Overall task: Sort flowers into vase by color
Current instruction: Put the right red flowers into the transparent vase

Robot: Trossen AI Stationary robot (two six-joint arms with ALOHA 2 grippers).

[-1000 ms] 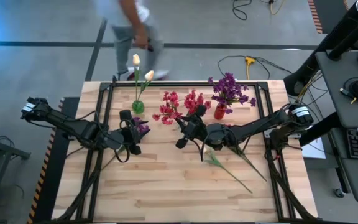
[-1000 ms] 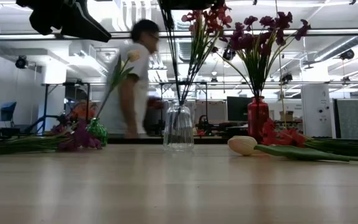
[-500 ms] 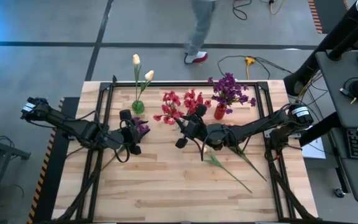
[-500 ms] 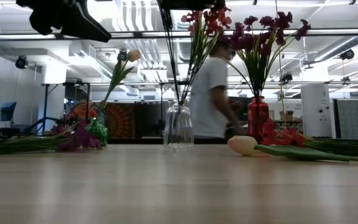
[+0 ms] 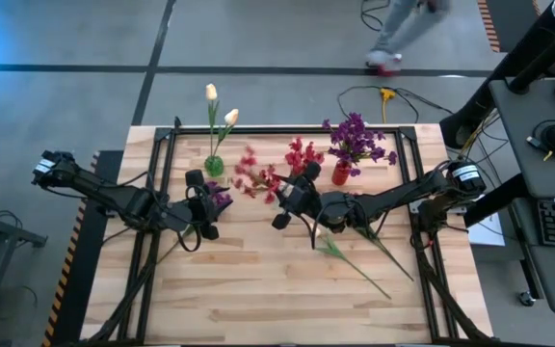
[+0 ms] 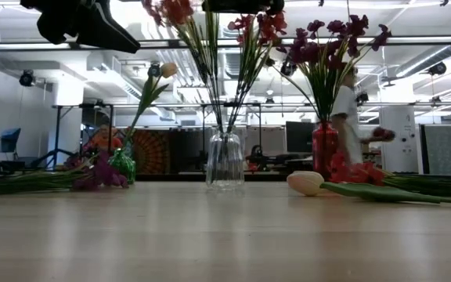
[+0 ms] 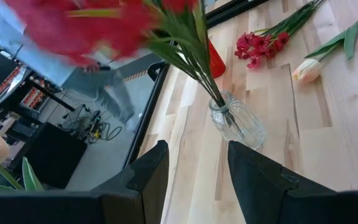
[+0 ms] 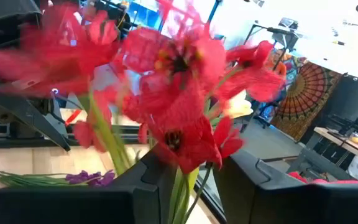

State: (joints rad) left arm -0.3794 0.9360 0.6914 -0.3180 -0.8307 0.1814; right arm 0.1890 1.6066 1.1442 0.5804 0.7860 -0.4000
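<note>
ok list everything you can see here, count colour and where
clear glass vase: one, table middle, near the far edge, holds red flowers
red flowers: one bunch in the clear vase, a second bunch leaning out to the left
red vase: one, right of the clear vase, holds purple flowers
green vase: one, left of the clear vase, holds two cream tulips
loose purple flower: one, lying by the left gripper
loose red flower: one, lying right of the red vase
loose cream tulip: one, lying on the table, right of middle
person: one, white top, walking beyond the far edge
left gripper: one, dark, left of the clear vase
right gripper: one, dark, jaws apart around the red stems above the clear vase
</note>
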